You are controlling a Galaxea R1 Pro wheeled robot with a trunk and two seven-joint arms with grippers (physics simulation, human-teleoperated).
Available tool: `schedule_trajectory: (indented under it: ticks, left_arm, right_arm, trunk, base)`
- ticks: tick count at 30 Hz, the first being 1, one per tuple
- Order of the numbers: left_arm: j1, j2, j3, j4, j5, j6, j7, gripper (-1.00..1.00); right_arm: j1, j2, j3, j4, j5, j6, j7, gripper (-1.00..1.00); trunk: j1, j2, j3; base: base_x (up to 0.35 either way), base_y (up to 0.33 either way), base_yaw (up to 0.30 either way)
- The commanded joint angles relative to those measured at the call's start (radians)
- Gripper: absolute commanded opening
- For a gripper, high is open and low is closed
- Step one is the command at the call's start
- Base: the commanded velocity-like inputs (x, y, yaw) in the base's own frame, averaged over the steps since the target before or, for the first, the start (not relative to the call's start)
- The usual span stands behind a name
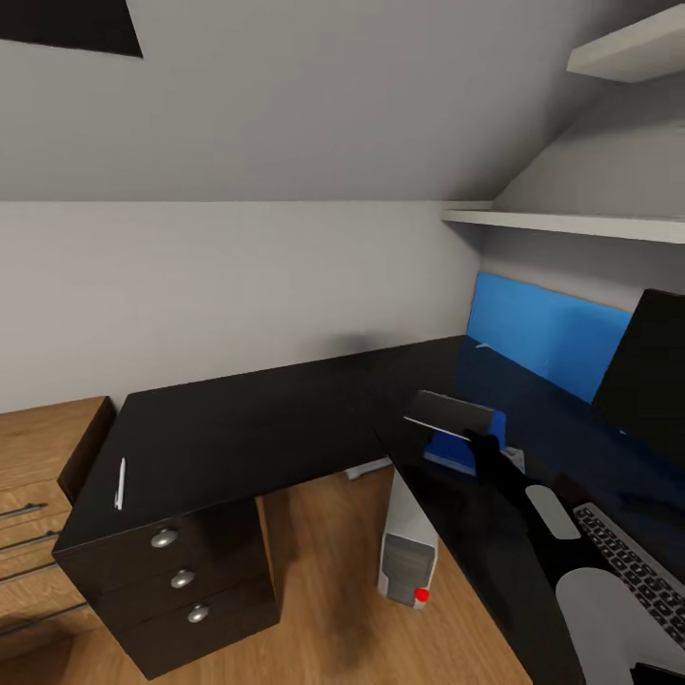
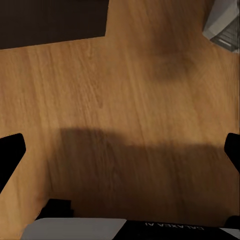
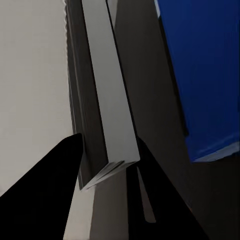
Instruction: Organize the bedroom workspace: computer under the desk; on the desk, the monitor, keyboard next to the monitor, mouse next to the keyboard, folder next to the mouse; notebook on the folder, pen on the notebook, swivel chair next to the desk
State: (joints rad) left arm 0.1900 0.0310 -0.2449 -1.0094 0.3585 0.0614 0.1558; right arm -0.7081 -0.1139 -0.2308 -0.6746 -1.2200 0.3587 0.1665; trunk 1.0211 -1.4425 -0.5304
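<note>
Notebook (image 1: 449, 415), a thin flat dark grey rectangle, is held up in the air by the right hand (image 1: 476, 436), just above the bright blue flat folder (image 1: 455, 452) that lies on the long black L-shaped bench (image 1: 257, 419). In the head view the notebook is seen tilted, with the black arm reaching to it from the right.

In the right wrist view the notebook (image 3: 102, 95) is seen from its thin edge, pale grey with fine page lines, and the two black fingers (image 3: 47, 185) of the right hand (image 3: 107, 170) are pressed on both of its sides. The blue folder (image 3: 205, 75) is seen beside it.

In the left wrist view the left hand (image 2: 120, 150) is seen wide apart over the brown wooden floor (image 2: 125, 100), with nothing between its fingers.

In the head view, a thin white pen (image 1: 120, 483) lies on the bench above the three black drawers with round silver knobs (image 1: 181, 577). A small silver-grey tower computer with a red light (image 1: 407, 547) stands on the floor under the bench. A slim black-keyed keyboard (image 1: 633, 566) and a big black monitor (image 1: 649, 366) are on the bench at the right.
</note>
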Motion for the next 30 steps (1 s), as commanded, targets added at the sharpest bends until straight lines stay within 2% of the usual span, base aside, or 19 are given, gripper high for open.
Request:
schedule_trajectory:
  ticks: [1,20,30]
  left_arm:
    - [0.000,0.001,-0.004,-0.002,0.008,0.003,0.008,1.00]
    - [0.000,0.001,-0.004,-0.002,0.008,0.002,0.009,1.00]
    - [0.000,0.002,0.001,-0.002,0.008,0.001,0.010,1.00]
  right_arm:
    - [-0.001,-0.007,-0.011,-0.009,-0.006,0.007,0.000,-1.00]
    - [0.000,-0.007,-0.011,-0.014,-0.003,0.002,0.001,-1.00]
    - [0.000,-0.010,-0.013,-0.012,0.002,-0.020,-0.007,-1.00]
  trunk:
    - [0.000,-0.001,-0.001]
    - [0.000,-0.001,-0.001]
    - [0.000,-0.001,-0.001]
  base:
    - [0.000,-0.195,-0.008]
    - [0.003,-0.038,-0.001]
    - [0.176,-0.189,0.000]
